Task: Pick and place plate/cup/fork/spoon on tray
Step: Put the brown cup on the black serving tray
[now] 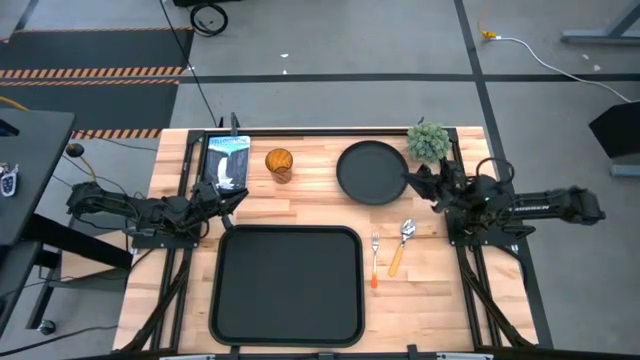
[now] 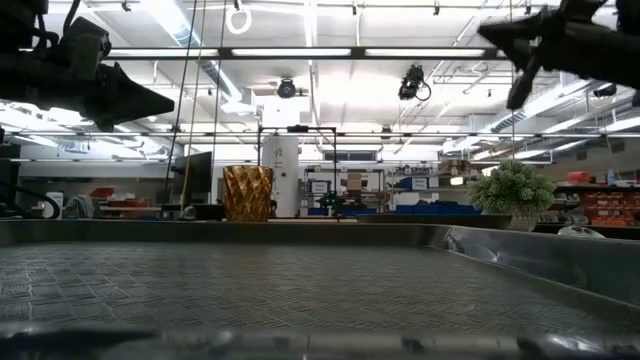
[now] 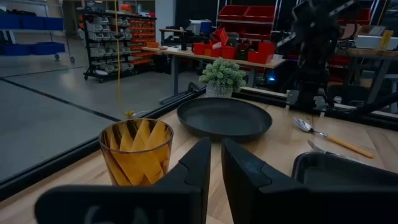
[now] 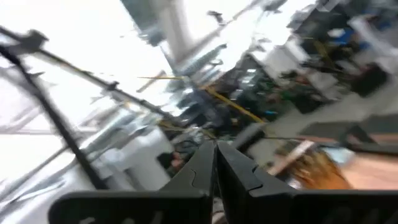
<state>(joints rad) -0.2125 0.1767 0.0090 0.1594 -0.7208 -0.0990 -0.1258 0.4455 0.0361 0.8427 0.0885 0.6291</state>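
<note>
The left end effector (image 1: 236, 197) is held low beside the tray (image 1: 288, 284), fingers nearly together, empty, aimed toward the plate. The plate (image 1: 372, 172), fork (image 1: 374, 258) and spoon (image 1: 402, 244) lie on the table (image 1: 320, 205). The right end effector (image 1: 425, 184), seemingly tilted upward, is shut on nothing.

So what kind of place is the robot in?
Probably a workshop or robot lab. Beyond the wooden table you can see storage shelves full of bins, red bins, a workbench, and a bare concrete floor with striped hazard tape.
</note>
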